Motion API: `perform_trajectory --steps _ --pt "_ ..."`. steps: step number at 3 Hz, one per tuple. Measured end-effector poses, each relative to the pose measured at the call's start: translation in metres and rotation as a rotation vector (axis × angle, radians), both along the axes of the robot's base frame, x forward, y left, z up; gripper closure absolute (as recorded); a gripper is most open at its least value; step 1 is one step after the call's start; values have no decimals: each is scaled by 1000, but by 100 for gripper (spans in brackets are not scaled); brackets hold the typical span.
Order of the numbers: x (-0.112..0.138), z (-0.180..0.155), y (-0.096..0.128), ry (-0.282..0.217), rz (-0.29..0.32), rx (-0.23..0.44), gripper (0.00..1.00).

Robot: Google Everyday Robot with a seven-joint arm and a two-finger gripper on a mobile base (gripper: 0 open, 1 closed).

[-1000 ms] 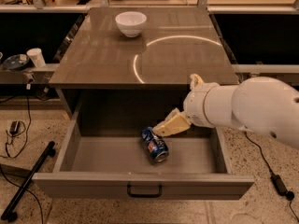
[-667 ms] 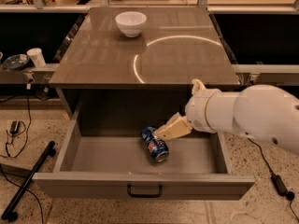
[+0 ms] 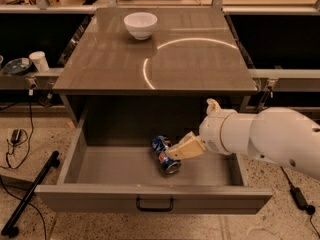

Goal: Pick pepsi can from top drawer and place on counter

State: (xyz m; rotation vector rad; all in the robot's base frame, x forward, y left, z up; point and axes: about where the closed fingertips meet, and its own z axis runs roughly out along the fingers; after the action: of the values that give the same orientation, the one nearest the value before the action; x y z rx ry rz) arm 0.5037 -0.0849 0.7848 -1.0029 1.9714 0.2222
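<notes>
Blue pepsi can (image 3: 161, 149) lies on its side, mid top drawer (image 3: 100, 196), its long way running far-left to near-right. Tan gripper (image 3: 180, 150) meets its right side; it is open, not gripping.

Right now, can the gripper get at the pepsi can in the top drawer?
Probably yes: the top drawer stands open, the pepsi can lies on its side with nothing over it, and the gripper hangs inside the drawer, close against the can.

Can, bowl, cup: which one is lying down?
The blue can, on its side in the drawer by the end effector; bowl and cup stand upright.
</notes>
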Motion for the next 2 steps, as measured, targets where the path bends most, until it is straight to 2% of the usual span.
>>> perform_trajectory --steps 1,2 --pt "0 0 0 0 0 0 0" --pt "-1 -2 3 3 -2 -59 0"
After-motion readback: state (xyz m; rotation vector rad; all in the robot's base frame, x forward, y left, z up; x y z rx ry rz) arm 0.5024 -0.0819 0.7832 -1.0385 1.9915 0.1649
